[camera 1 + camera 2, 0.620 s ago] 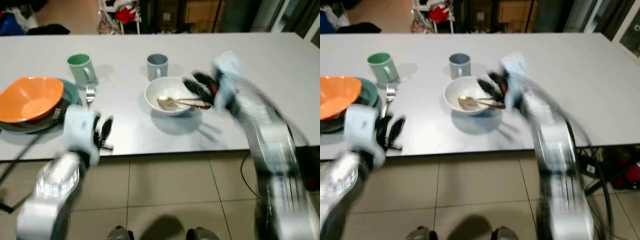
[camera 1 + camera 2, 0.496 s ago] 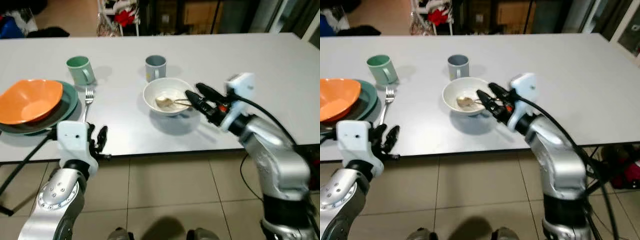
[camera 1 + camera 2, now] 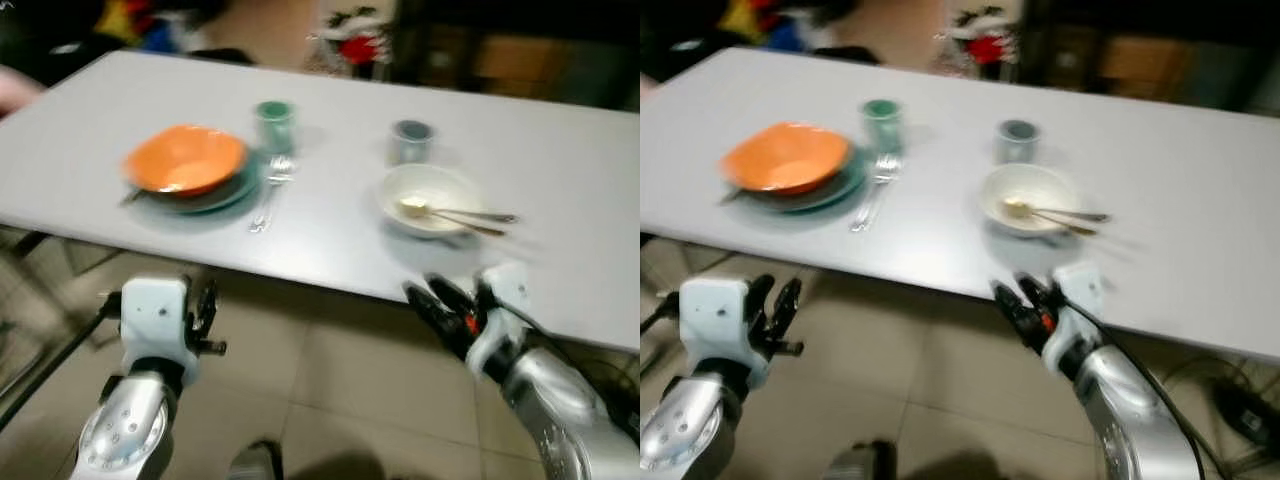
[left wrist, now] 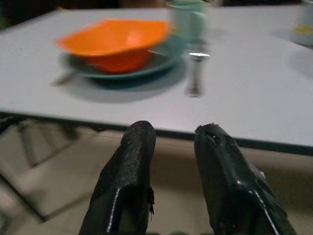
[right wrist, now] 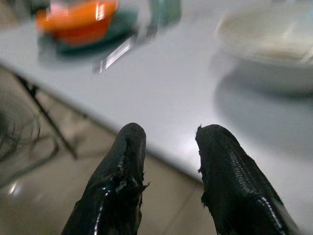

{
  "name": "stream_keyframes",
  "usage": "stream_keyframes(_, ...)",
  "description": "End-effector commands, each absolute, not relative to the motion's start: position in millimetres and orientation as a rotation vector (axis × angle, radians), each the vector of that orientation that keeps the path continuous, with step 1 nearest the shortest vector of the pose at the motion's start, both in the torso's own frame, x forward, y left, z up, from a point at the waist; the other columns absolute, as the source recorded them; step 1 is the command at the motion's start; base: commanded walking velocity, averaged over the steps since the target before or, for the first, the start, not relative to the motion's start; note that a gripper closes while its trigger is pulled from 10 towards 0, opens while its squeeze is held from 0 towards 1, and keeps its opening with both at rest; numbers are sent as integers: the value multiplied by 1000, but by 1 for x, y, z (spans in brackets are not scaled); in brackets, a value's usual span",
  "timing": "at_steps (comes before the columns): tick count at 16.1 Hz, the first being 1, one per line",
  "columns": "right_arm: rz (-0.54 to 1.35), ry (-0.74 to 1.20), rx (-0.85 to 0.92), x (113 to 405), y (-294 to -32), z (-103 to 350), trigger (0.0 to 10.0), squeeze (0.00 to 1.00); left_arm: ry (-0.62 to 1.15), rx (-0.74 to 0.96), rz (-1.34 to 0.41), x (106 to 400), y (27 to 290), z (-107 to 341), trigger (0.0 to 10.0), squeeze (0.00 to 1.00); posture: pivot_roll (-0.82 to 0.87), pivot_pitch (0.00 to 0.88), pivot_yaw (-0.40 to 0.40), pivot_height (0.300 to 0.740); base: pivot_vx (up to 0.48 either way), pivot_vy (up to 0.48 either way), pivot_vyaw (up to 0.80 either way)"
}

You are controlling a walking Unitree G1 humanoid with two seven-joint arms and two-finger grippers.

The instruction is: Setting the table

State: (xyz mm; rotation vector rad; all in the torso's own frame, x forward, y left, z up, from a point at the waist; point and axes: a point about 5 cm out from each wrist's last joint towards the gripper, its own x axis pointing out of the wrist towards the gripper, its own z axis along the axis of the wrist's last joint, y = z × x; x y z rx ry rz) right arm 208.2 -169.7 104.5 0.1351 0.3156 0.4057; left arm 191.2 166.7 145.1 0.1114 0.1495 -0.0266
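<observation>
Two silver metal arms, rounded housings. Left arm point(image 3: 130, 440): perforated silver disc at the joint, white boxy wrist block above it. Left gripper point(image 4: 171, 147): two long black fingers, matte and rough at the tips. Right gripper point(image 3: 445, 305): same black fingers, a red-orange mark at their base, white wrist block, black cable trailing along the arm.

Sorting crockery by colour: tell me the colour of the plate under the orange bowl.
Dark green plate, clearest in the left wrist view.
</observation>
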Motion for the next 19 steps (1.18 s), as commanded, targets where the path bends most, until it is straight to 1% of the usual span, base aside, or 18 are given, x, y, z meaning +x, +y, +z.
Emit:
stream_keyframes(1,332,361,120,206,-177,91,10000,0,167,155,-13,190,169,136,10000,0,-66,40,33,740,0,0,800)
stream_keyframes(2,311,376,121,203,-178,87,10000,0,169,168,-22,191,170,134,10000,0,-67,40,35,740,0,0,800)
stream_keyframes(4,163,355,130,198,-191,76,10000,0,122,166,21,192,178,121,10000,0,-79,38,44,740,0,0,800)
stream_keyframes(5,124,327,104,198,-194,76,10000,0,123,149,61,190,182,117,10000,0,-85,35,52,740,0,0,800)
stream_keyframes(6,94,272,-13,201,-195,79,10000,0,135,115,128,188,186,113,10000,0,-88,34,57,740,0,0,800)
stream_keyframes(8,71,233,-12,205,-193,81,10000,0,153,97,101,185,184,107,10000,0,-91,27,57,740,0,0,800)
stream_keyframes(10,107,209,-29,210,-188,84,10000,0,171,111,97,181,185,101,10000,0,-89,17,49,740,0,0,800)
stream_keyframes(11,130,192,-40,212,-187,84,10000,0,172,123,65,178,186,95,10000,0,-87,12,43,740,0,0,800)
stream_keyframes(14,200,180,-41,218,-184,80,10000,0,195,107,52,172,191,85,10000,0,-76,8,32,740,0,0,800)
stream_keyframes(16,253,193,-23,221,-181,77,10000,0,186,118,65,172,195,86,10000,0,-69,7,29,740,0,0,800)
stream_keyframes(19,273,205,2,224,-181,74,10000,0,161,86,79,172,197,91,10000,0,-69,11,28,740,0,0,800)
